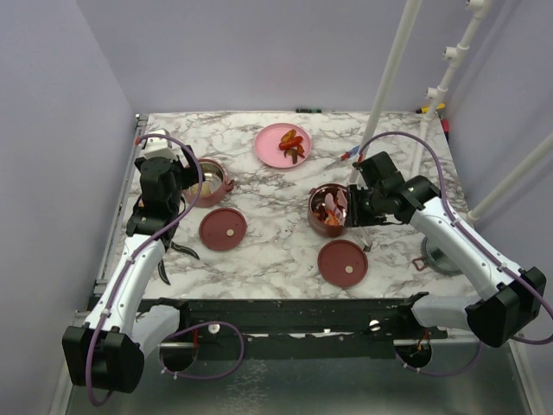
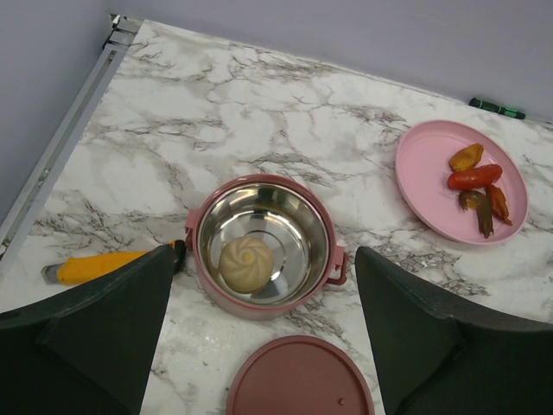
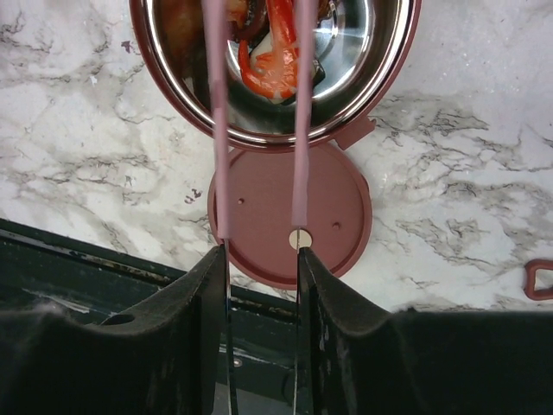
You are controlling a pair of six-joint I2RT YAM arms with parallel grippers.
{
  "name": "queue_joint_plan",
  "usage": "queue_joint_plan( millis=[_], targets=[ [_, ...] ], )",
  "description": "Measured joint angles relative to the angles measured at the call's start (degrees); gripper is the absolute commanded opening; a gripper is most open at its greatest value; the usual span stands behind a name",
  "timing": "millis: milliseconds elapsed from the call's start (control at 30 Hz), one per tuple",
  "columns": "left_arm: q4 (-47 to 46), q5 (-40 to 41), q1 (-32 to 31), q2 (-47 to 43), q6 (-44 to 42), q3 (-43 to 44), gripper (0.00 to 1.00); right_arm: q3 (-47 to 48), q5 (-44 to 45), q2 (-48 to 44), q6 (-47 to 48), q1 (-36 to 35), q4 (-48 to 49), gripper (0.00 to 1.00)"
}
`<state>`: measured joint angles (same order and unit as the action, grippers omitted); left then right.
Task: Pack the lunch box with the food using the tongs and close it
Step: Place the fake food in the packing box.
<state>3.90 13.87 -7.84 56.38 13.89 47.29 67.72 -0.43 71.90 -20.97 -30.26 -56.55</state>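
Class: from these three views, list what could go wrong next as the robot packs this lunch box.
The right end effector holds the tongs only by squeezing their arms; loosening could drop them into the bowl.
The lid lies near the table's front edge; dragging the tongs back could knock it off.
Food on the far plate may fall in transit.

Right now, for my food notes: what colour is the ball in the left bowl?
The ball is tan-cream, swirled; clearest in the left wrist view.
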Motion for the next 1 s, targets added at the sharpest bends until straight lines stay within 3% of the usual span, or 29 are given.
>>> queue_joint_plan(
  millis=[333, 567, 1000],
  targets=[
    [-0.02, -0.02, 0.0, 0.2, -0.02, 0.0, 0.86, 0.81, 0.2, 0.11, 0.09, 0.0, 0.28, 0.36],
    [0.0, -0.02, 0.0, 0.22, 0.0, 0.0, 0.86, 8.04, -0.15, 0.7, 1.14, 0.0, 0.44, 0.36],
    [-0.02, -0.13, 0.0, 0.2, 0.17, 0.0, 0.86, 16.72, -5.92, 15.32, 0.35, 0.0, 12.44, 0.36]
  ],
)
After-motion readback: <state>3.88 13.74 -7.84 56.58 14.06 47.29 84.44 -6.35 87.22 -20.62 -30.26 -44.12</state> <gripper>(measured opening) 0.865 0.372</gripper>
